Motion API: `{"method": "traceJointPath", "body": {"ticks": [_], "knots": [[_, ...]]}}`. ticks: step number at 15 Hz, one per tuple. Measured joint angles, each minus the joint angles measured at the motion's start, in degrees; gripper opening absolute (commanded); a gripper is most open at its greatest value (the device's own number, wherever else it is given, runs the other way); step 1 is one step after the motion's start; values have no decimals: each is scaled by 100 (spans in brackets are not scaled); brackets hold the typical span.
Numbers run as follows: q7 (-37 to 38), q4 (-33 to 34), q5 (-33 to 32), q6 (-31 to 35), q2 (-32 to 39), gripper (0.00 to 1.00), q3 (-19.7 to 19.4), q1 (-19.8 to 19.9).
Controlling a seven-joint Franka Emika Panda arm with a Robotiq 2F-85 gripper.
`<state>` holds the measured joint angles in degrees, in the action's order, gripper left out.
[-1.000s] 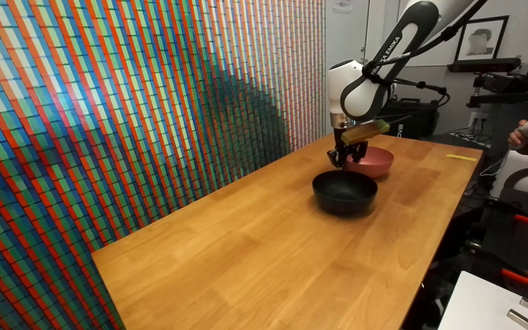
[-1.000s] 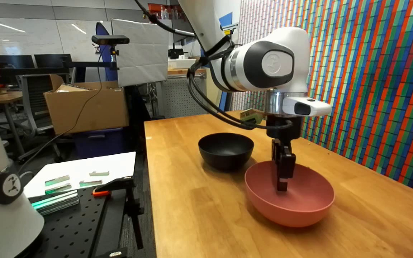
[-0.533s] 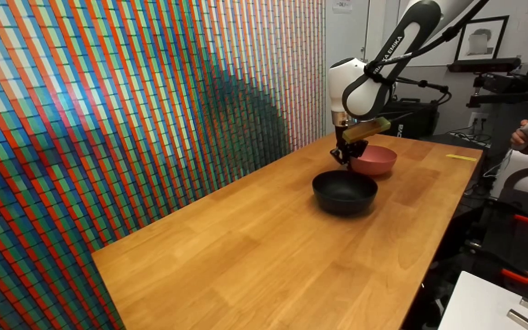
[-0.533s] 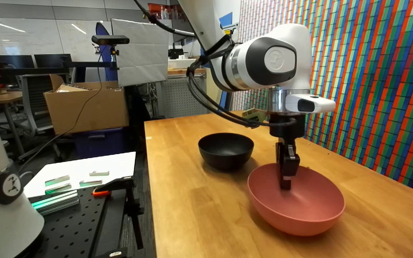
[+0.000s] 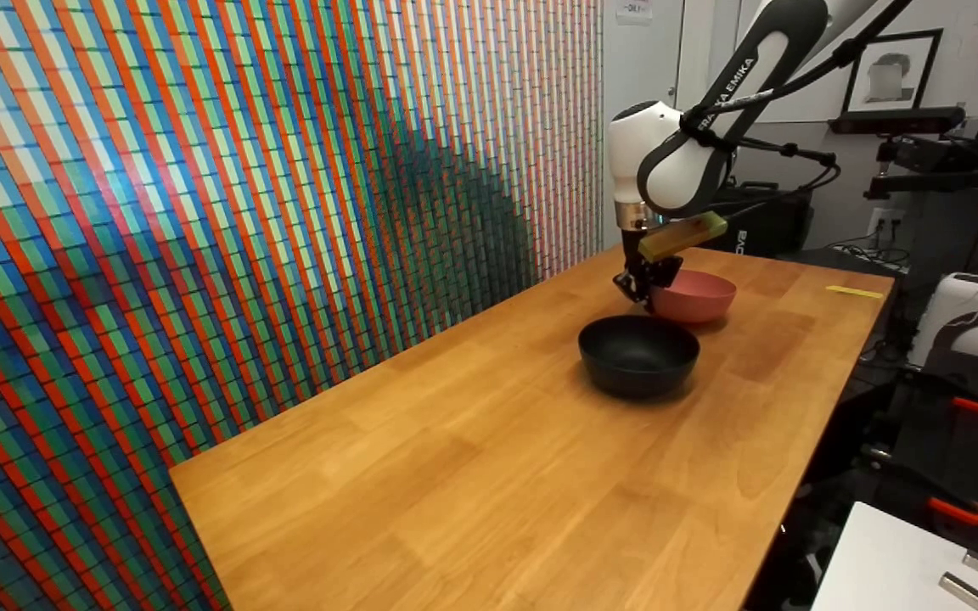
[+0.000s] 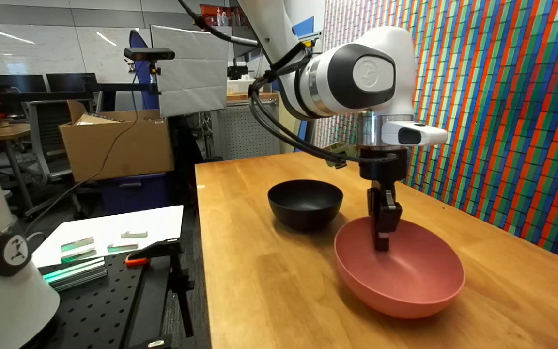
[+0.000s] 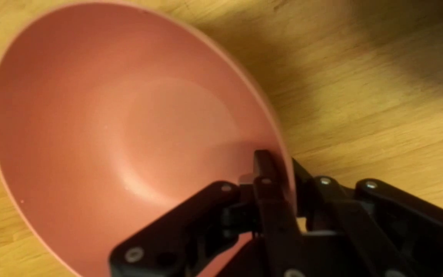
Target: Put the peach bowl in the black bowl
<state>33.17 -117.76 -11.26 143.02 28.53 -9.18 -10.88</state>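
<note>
Two bowls in an exterior view: black bowl (image 5: 639, 365) upright on the wooden table (image 5: 421, 484), peach bowl (image 5: 699, 299) just behind it, gripper (image 5: 648, 303) at the peach bowl's edge. Also in an exterior view, peach bowl tilted, its rim sloping down away from the finger (image 6: 381, 243) that reaches inside; whether its base touches the table, cannot tell. Wrist view: gripper clamped on the peach bowl's wall, one fingertip (image 7: 263, 165) inside and the other outside, shadow (image 7: 260, 54) on the table beside the rim.
</note>
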Motion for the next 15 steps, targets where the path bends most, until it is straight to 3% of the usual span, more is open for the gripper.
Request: {"method": "traceJointPath", "body": {"ticks": [7,15], "knots": [[-563,-970,-122,25,-758,6,410,-222],[-709,-1808,-414,31,-1713,6,846,-326]]}}
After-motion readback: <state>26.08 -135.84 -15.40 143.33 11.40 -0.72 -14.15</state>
